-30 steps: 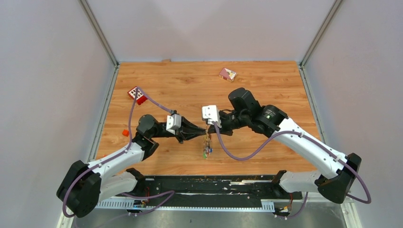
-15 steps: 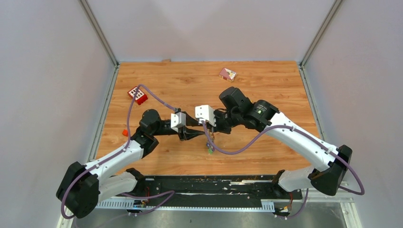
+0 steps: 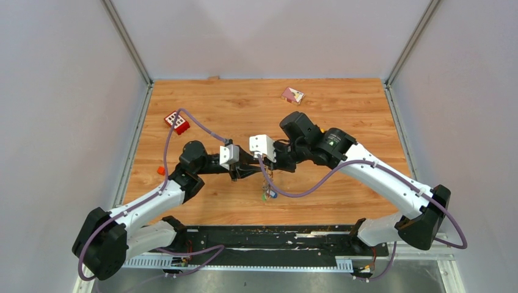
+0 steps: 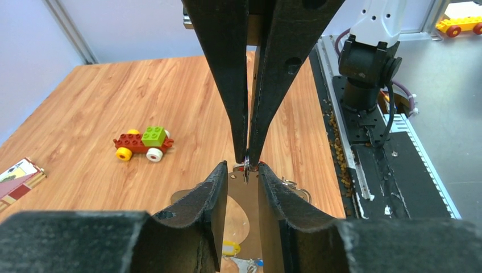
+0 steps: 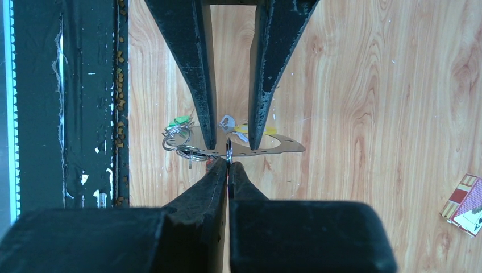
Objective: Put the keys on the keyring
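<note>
While the right gripper (image 5: 228, 165) pinches the keyring (image 5: 273, 151) in mid-air, keys (image 3: 267, 193) dangling beneath, the left gripper (image 4: 243, 173) sits part-open astride the pinch, apparently holding nothing. Threading step, probably; next needs 1 key grasped and aligned.

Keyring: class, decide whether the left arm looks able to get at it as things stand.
Probably yes. The right end effector is shut on the keyring and holds it above the table. The left end effector stands open on either side of it, with its metal edge in between, not gripped.
</note>
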